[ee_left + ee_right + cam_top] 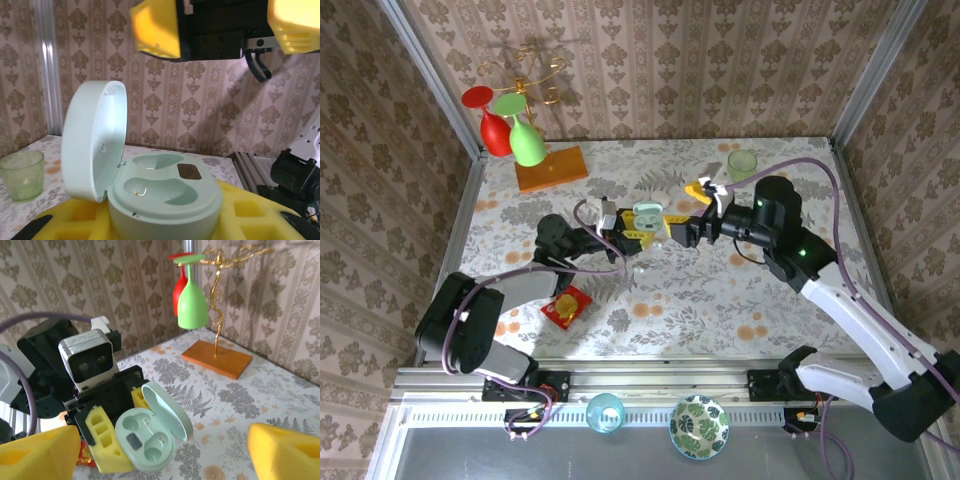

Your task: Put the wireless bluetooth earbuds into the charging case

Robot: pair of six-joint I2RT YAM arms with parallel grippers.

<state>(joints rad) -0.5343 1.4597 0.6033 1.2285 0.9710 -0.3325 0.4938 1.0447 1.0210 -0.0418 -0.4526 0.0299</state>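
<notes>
Charging case [648, 214]: pale green oval, lid [92, 140] swung up and open; clamped by the left gripper [642, 232] over the middle of the floral table [740, 300].
Inside the case: two scooped wells [150, 187] with smooth pale green bottoms; a tiny orange speck in the nearer well; a small dark rectangle [189, 171] beside them.
Earbuds [640, 268]: possibly the tiny whitish piece lying on the table just on the near side of the held case, seen from above; too small to be sure.
Left gripper: narrow, closed on the base of the charging case, a yellow finger [102, 437] on each side; arm stretched out above the table from the near-left corner toward the table's middle.
Right gripper [224, 30]: yellow fingers [285, 450] spread wide, holding nothing, facing the open case from the right and apart from it; arm reaching in from the near-right corner, elbow bent.
Green cup [741, 163]: translucent, upright at the far right of the table.
Glass rack [552, 168]: wooden base and gold wire at the far left; red glass [495, 130] and green glass [527, 142] hanging bowl-down.
Red packet [566, 306]: flat on the table beside the left arm, something yellow on top.
Near ledge: teal cup [605, 412] and patterned bowl [699, 426] side by side between the arm bases.
</notes>
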